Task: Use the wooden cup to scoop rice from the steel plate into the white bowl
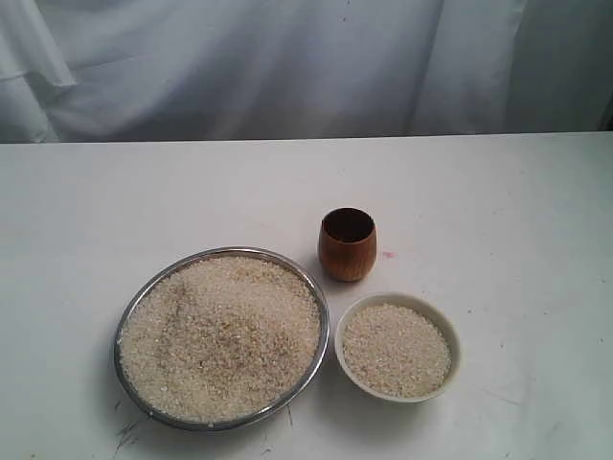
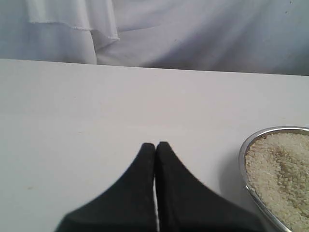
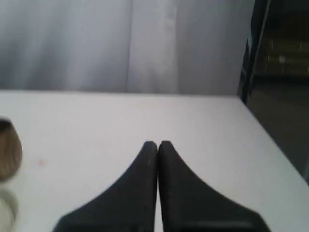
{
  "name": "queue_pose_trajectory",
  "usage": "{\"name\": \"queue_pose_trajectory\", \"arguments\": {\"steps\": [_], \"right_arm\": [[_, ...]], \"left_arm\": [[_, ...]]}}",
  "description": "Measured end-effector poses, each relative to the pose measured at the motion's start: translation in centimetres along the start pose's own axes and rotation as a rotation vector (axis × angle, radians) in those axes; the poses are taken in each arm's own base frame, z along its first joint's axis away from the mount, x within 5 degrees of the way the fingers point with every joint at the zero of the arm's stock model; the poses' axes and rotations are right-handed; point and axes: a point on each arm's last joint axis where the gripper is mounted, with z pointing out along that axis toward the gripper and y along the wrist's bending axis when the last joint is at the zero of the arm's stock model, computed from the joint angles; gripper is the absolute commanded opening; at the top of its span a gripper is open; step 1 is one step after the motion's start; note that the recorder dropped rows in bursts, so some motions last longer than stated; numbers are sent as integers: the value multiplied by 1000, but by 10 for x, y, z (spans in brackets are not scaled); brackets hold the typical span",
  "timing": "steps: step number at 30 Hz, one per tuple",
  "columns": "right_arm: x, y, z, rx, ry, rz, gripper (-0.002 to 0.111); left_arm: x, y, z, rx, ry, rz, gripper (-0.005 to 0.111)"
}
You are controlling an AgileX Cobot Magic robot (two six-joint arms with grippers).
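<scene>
The steel plate (image 1: 320, 316) sits front-left on the white table, heaped with rice (image 1: 220, 335). Right beside it stands the white bowl (image 1: 452, 337), also filled with rice. Behind them the wooden cup (image 1: 347, 245) stands upright and looks empty. Neither arm shows in the exterior view. My left gripper (image 2: 156, 144) is shut with nothing in it, over bare table, with the plate's rim (image 2: 244, 157) off to one side. My right gripper (image 3: 158, 142) is shut and empty too; the cup (image 3: 8, 150) and the bowl's edge (image 3: 7, 211) show at the frame border.
A white cloth curtain (image 1: 287, 67) hangs behind the table's far edge. In the right wrist view the table's side edge (image 3: 268, 137) runs close by, with a dark gap and shelving (image 3: 282, 63) beyond it.
</scene>
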Motion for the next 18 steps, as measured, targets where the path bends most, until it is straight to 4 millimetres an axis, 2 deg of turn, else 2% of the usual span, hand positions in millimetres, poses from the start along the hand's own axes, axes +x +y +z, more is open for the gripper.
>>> {"name": "queue_pose_trajectory", "arguments": {"steps": [4,6,8,10,11,13,14,17,18], "right_arm": [[-43,-1,-11,-55,-496,264,0],[-57,-5,-20,-86,-677,416,0],[-62,-9,-25,-138,-763,614,0],[-60,-10,-24,-174,-735,749,0],[-56,-9,-20,-173,-669,784,0],[-45,-6,-11,-145,-502,793,0],[-46,-5,-10,-134,-461,781,0],[-65,-4,0,-96,-349,651,0],[-82,-4,4,-85,-343,550,0]], "left_arm": [[0,0,0,0,0,0,0],[0,0,0,0,0,0,0],[0,0,0,0,0,0,0],[0,0,0,0,0,0,0],[0,0,0,0,0,0,0],[0,0,0,0,0,0,0],[0,0,0,0,0,0,0],[0,0,0,0,0,0,0],[0,0,0,0,0,0,0]]}}
